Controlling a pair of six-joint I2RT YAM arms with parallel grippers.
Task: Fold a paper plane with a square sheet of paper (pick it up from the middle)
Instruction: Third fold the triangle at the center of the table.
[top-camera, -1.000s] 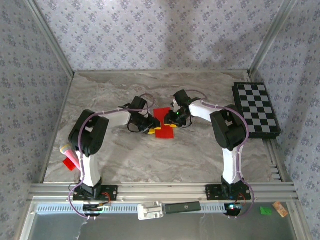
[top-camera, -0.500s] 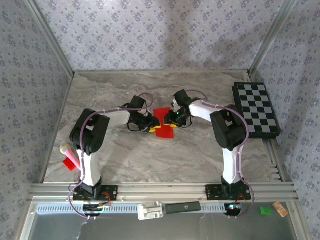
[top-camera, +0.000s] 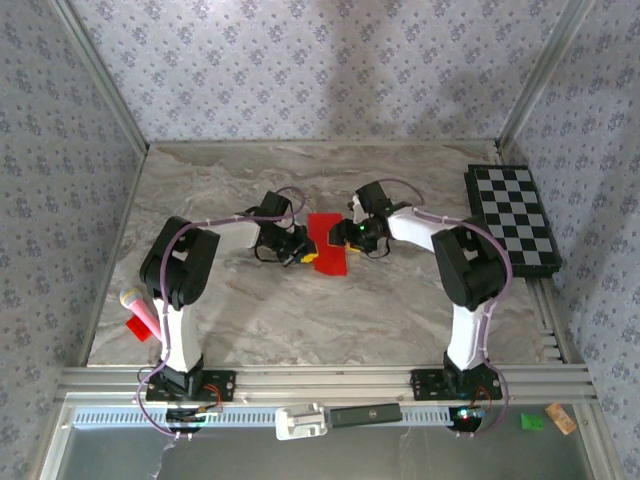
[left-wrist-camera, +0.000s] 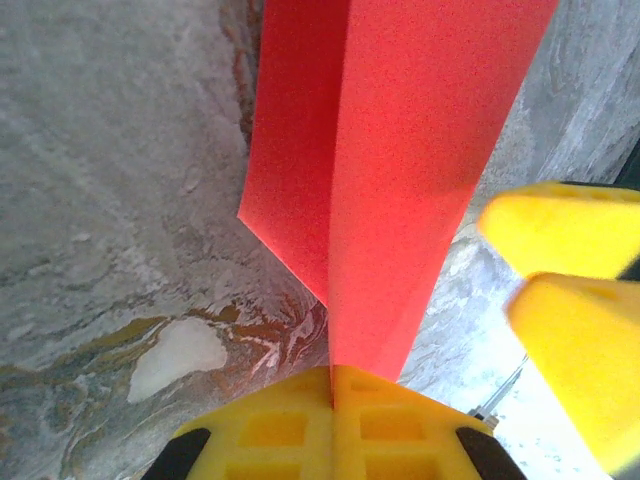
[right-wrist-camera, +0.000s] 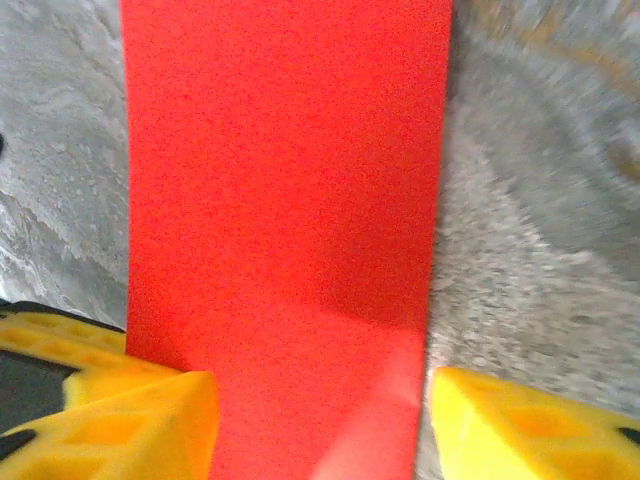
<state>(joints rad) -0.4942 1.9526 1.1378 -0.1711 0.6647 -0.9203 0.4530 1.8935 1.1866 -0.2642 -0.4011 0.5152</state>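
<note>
Lying about in the middle of the marbled table (top-camera: 250, 300), between the two arms, the square sheet of paper (top-camera: 327, 245) is a folded red strip, not yet a plane. Its long axis runs from the far side toward the near edge, a little slanted, so each arm meets it from one long side. In the top view the left gripper (top-camera: 303, 258) is at the near left corner of the strip and the right gripper (top-camera: 342, 238) is at its right edge, so both are equally near to it.

In the left wrist view the left gripper (left-wrist-camera: 333, 378) has its jaws pressed together on the near end of the paper (left-wrist-camera: 400, 150). The strip goes straight ahead from them, in two layers with a raised crease.

In the right wrist view the right gripper (right-wrist-camera: 320, 400) has its jaws apart, with one yellow finger over the paper (right-wrist-camera: 290, 180) and the other just beyond its right edge. The paper also points straight away from them. Whether the fingers touch its edges I cannot tell.

I judge that the next fold depends on this: the left side pins the paper, and the right jaws straddle only one edge.
</note>
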